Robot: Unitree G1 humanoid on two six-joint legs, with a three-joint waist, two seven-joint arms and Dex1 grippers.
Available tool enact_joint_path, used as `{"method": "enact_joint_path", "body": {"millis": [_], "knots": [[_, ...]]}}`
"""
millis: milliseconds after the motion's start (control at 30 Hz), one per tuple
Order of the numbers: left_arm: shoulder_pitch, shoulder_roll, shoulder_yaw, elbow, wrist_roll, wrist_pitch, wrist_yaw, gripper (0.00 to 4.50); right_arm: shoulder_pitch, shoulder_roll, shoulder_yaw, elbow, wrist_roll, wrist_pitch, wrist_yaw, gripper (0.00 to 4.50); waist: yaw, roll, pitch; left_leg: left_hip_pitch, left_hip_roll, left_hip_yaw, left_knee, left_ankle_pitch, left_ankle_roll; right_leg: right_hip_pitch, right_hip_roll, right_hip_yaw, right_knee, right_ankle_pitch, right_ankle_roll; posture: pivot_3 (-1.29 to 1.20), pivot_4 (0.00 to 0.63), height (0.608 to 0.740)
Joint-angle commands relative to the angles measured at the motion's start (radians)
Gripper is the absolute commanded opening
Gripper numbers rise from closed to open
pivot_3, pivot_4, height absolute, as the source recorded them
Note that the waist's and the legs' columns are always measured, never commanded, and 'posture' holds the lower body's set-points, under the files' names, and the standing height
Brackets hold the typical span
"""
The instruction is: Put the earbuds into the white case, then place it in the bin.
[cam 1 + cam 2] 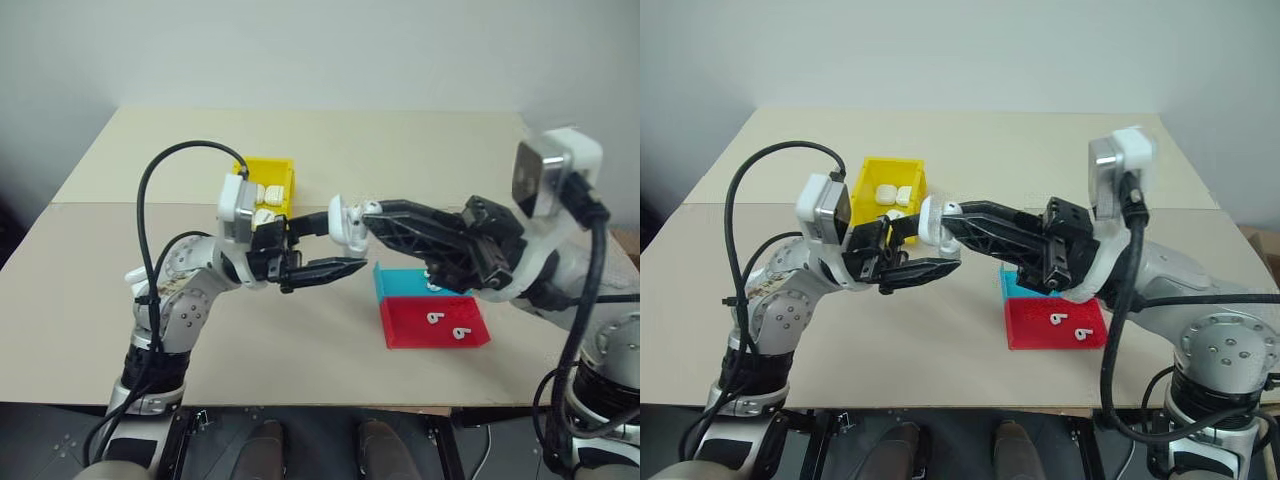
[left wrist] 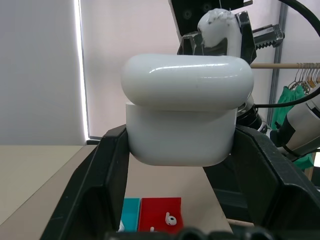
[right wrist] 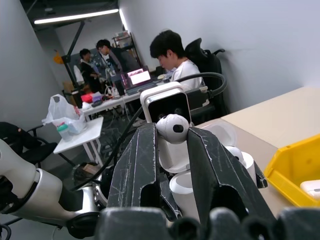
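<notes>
We judged step: loading earbud into white case [image 2: 181, 120], frame centre, above bench [image 1: 400, 150]. Left end effector [image 2: 182, 150] pinched case; right end effector [image 3: 172, 137] pinched earbud [image 3: 173, 128] just beside it. Lid looked open; next needs earbud put in, then yellow bin [image 1: 272, 180].

The white case [image 2: 182, 112] is glossy, with its lid open. One white earbud [image 3: 173, 127] is just above it. Two earbuds [image 1: 448, 325] lie in the red tray. The yellow bin [image 1: 890, 187] holds more cases.
</notes>
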Motion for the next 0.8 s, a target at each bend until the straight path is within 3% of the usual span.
{"method": "enact_joint_path", "body": {"millis": [33, 633, 800], "knots": [[-0.018, -0.010, -0.006, -0.021, 0.000, -0.011, 0.000, 2.76, 0.008, -0.020, 0.009, -0.015, -0.022, -0.045, 0.013, 0.62, 0.001, 0.000, 0.000, 0.000, 0.000, 0.000, 0.000, 0.000, 0.000, 0.000, 0.000, 0.000, 0.000, 0.000, 0.000, 0.00, 0.150, 0.740], [-0.024, -0.016, -0.005, -0.020, 0.001, -0.013, 0.002, 2.76, 0.063, -0.101, 0.038, -0.011, -0.120, -0.098, 0.128, 0.62, 0.003, 0.000, 0.000, 0.000, 0.000, 0.000, 0.000, 0.000, 0.000, 0.000, 0.000, 0.000, 0.000, 0.000, 0.000, 0.00, 0.150, 0.740], [-0.029, -0.018, -0.003, -0.012, 0.002, -0.016, -0.001, 2.76, 0.067, -0.115, 0.044, -0.011, -0.144, -0.113, 0.167, 2.37, 0.002, 0.000, 0.000, 0.000, 0.000, 0.000, 0.000, 0.000, 0.000, 0.000, 0.000, 0.000, 0.000, 0.000, 0.000, 0.00, 0.150, 0.740]]}}
